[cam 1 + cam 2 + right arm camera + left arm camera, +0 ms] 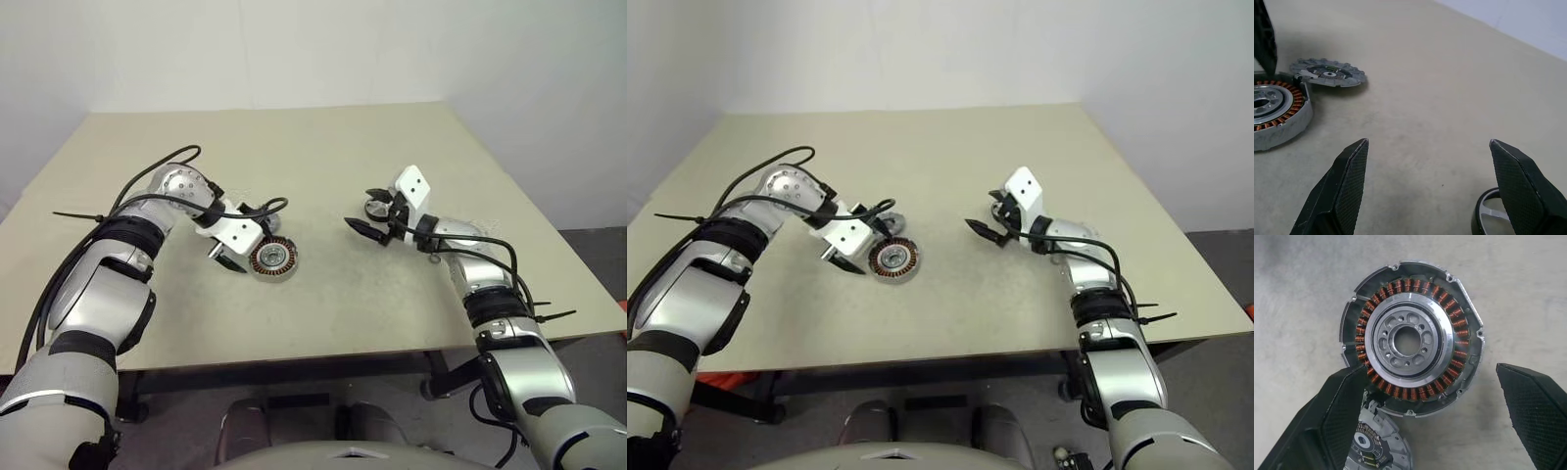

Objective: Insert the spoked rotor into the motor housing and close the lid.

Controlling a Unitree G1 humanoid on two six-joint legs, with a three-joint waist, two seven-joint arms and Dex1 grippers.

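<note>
The motor housing (1410,338) lies face up on the table, its ring of copper windings showing around a silver hub. My left gripper (1430,368) hovers just above it, pointing down, open, with one finger on each side and nothing held. The lid (1378,445) lies notched face up right beside the housing, partly hidden by one left finger. The spoked rotor (376,209) lies on the table at the right. My right gripper (1428,142) stands open next to it, with the rotor's rim (1488,210) peeking from behind one finger.
The beige table (323,147) stretches bare behind and between the two arms. Its front edge (323,354) runs well below the housing. A white wall stands beyond the far edge.
</note>
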